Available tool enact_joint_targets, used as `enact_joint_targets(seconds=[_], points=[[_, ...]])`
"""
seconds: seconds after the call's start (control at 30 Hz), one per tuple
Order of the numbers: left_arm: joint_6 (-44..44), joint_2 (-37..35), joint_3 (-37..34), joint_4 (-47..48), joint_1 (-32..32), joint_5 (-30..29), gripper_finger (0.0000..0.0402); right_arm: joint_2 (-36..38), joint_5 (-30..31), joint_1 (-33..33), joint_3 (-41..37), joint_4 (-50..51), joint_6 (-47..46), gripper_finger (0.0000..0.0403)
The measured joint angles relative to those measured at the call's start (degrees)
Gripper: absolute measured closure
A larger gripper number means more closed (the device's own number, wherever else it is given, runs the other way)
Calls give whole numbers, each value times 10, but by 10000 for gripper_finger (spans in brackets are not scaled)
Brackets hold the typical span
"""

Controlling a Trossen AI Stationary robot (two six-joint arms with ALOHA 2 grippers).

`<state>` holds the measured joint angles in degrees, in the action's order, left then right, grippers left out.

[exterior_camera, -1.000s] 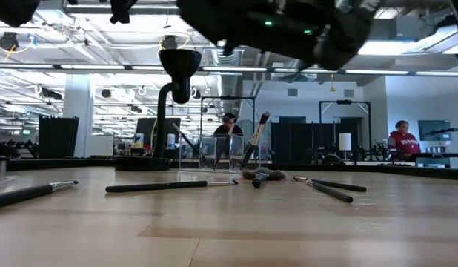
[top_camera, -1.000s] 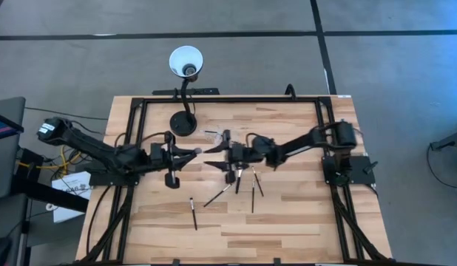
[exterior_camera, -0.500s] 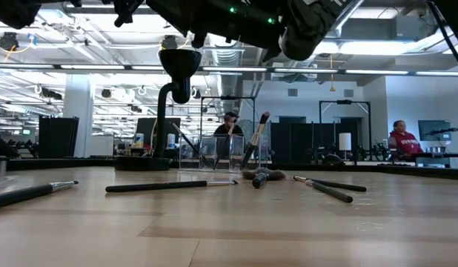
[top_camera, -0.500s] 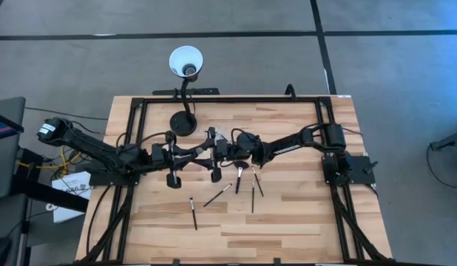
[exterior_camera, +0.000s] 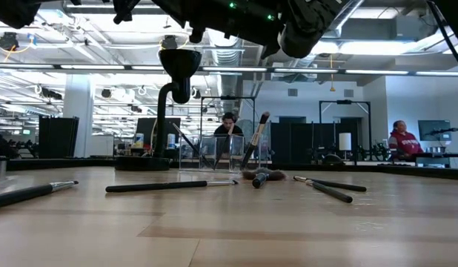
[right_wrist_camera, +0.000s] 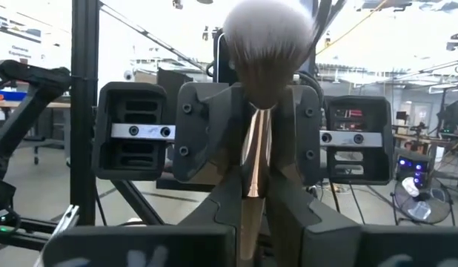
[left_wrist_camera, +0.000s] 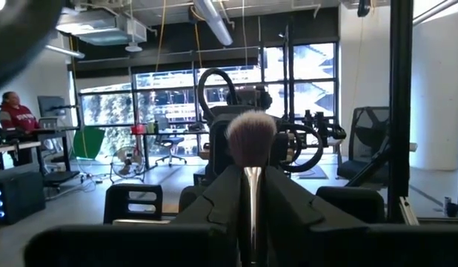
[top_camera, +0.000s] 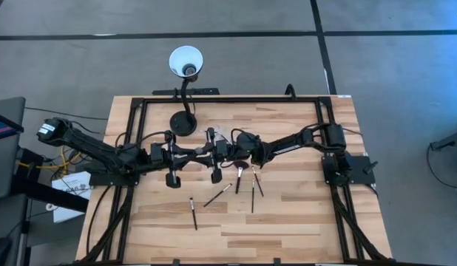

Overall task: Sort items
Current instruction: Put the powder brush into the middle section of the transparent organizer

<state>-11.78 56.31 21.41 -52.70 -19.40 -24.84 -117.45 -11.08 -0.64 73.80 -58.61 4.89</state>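
Note:
My two grippers meet tip to tip above the middle of the table, the left gripper (top_camera: 190, 154) and the right gripper (top_camera: 203, 153), both shut on one makeup brush. Its fluffy pale head (left_wrist_camera: 251, 137) shows past my left fingers and also shows as a large pale head (right_wrist_camera: 267, 33) in the right wrist view. Several other dark-handled brushes (top_camera: 239, 177) lie flat on the wood nearer the front edge. At least two more brushes lean in a clear box (exterior_camera: 218, 156). My left gripper pinches the brush's silvery ferrule (left_wrist_camera: 251, 185), just below the head, between its two fingers. It comes level from the table's left, the brush running out past the fingertips. The brush is clear of the table. My right gripper pinches the shiny shaft below the head (right_wrist_camera: 253, 174) between its two fingers (right_wrist_camera: 292, 200). It comes level from the table's right, facing the left gripper. The head rises above the fingers.
A black gooseneck lamp stands on its base (top_camera: 184, 123) just behind the grippers, its white shade (top_camera: 185, 60) hanging beyond the far edge. The clear box (top_camera: 214, 137) sits by the lamp. Loose brushes (top_camera: 194, 213) lie toward the front; people sit in the room behind.
My right gripper has travelled toward the table's left, from above the loose brushes up to the left gripper's brush. The left arm and the brushes on the table have stayed put.

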Motion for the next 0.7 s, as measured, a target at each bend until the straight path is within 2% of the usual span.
enact_joint_targets(seconds=[0.23,0.37,0.53,0.7], points=[[2,2,0,8,-2,-3,334,0,7,-2,1,25,-22,364],[1,1,0,6,-2,-38,332,13,16,0,1,49,-32,358],[-23,-6,0,2,-2,-63,331,70,42,11,1,149,-29,374],[-61,-28,0,4,-2,-92,331,146,57,16,1,276,-13,362]])
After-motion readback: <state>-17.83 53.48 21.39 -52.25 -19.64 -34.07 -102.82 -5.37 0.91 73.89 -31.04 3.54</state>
